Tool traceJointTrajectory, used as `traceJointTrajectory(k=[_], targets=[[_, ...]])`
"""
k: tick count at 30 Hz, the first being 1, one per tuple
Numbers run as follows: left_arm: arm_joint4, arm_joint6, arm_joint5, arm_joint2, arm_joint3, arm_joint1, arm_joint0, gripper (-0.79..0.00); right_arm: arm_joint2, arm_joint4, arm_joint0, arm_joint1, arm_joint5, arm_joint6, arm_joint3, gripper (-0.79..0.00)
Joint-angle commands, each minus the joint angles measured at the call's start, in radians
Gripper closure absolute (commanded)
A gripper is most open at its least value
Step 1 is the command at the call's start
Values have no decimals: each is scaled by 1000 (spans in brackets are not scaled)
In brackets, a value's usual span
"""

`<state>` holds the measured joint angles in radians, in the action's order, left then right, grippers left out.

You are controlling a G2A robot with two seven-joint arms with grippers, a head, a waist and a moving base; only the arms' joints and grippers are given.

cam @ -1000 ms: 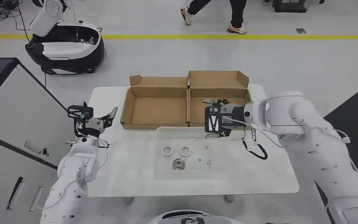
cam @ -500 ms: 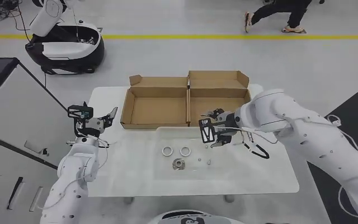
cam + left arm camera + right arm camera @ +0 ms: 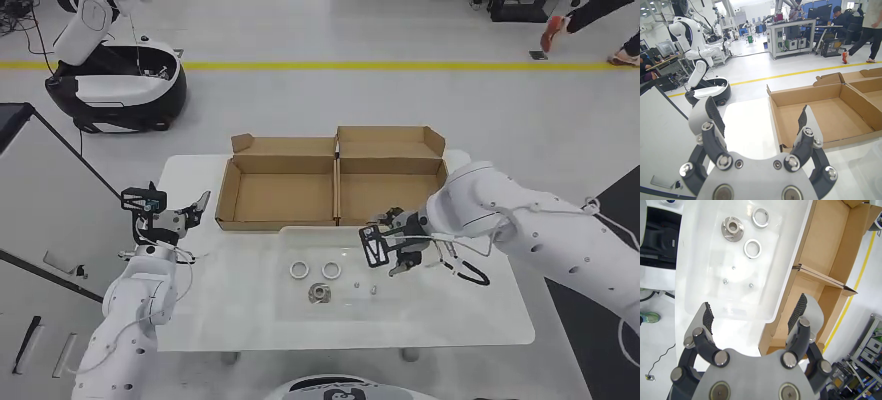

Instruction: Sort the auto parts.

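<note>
Two metal rings [image 3: 298, 269] [image 3: 331, 269], a flanged hub [image 3: 319, 292] and a few small nuts [image 3: 373, 290] lie in a clear shallow tray [image 3: 440, 300] on the white table. My right gripper [image 3: 385, 248] hangs open over the tray's right part, just in front of the right cardboard box [image 3: 385, 192]. Its wrist view shows the hub [image 3: 732, 228], the rings [image 3: 760, 217] [image 3: 752, 248] and the nuts [image 3: 725, 281] beyond the open gripper [image 3: 754, 302]. My left gripper [image 3: 165, 212] [image 3: 757, 104] stands open and empty at the table's left edge, beside the left box [image 3: 821, 113].
Two open cardboard boxes [image 3: 275, 195] sit side by side at the back of the table, both bare inside. Another robot on a wheeled base [image 3: 115, 85] stands on the floor beyond the table's left corner. A yellow floor line [image 3: 400, 66] runs behind.
My right gripper has come back from over the right box, toward the table's front, and now hangs over the tray. The left arm has kept still.
</note>
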<state>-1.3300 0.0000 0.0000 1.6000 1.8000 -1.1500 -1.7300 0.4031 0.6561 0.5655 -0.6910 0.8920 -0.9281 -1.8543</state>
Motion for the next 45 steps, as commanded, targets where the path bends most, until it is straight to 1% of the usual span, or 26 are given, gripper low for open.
traceJointTrajectory(k=[1,5,11,16,23,28,42,45], targets=[[0,0,0,0,0,0,0,-785,-26,-18,-14,-3,-4,-4,7,-785],[0,0,0,0,0,0,0,-785,-82,-51,-36,-13,-12,-12,26,-785],[0,0,0,0,0,0,0,-785,-139,-90,-51,-41,-34,-34,46,-785],[0,0,0,0,0,0,0,-785,-167,-90,-61,-63,-41,-41,79,-785],[0,0,0,0,0,0,0,-785,-176,-80,-54,-86,-47,-47,119,-785],[0,0,0,0,0,0,0,-785,-173,-74,-50,-94,-70,-61,123,-785],[0,0,0,0,0,0,0,-785,-173,-74,-50,-94,-70,-61,123,-785],[0,0,0,0,0,0,0,-785,-170,-44,-37,-95,-95,-50,103,-785]])
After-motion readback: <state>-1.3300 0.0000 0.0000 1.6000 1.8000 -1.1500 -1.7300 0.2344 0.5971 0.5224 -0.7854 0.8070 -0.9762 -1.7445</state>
